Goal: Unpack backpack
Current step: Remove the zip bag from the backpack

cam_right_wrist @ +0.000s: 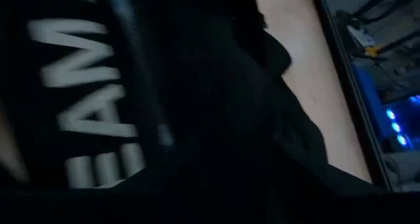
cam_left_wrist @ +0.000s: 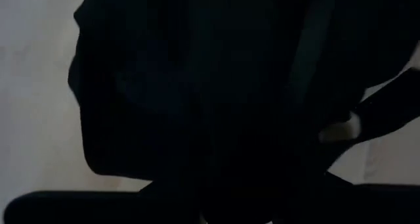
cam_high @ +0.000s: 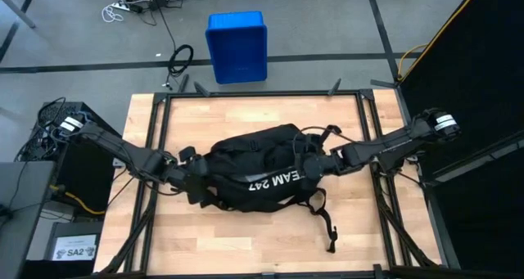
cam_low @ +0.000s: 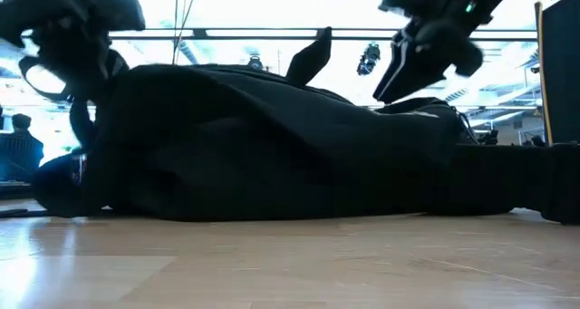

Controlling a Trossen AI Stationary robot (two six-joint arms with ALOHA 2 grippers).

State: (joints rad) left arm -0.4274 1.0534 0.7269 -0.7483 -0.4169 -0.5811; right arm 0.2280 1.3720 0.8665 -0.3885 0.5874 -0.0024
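Backpack (cam_high: 254, 168) flat on table (cam_high: 246, 246); contents apparently hidden.

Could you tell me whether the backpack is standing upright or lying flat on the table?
Lying flat: the backpack sprawls low across the table, lettering facing up.

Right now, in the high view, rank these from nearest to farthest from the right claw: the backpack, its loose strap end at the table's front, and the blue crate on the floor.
1. The backpack: right at the right claw, mid-table.
2. The loose strap end: toward the table's front edge.
3. The blue crate: off the table, on the floor beyond its far edge.
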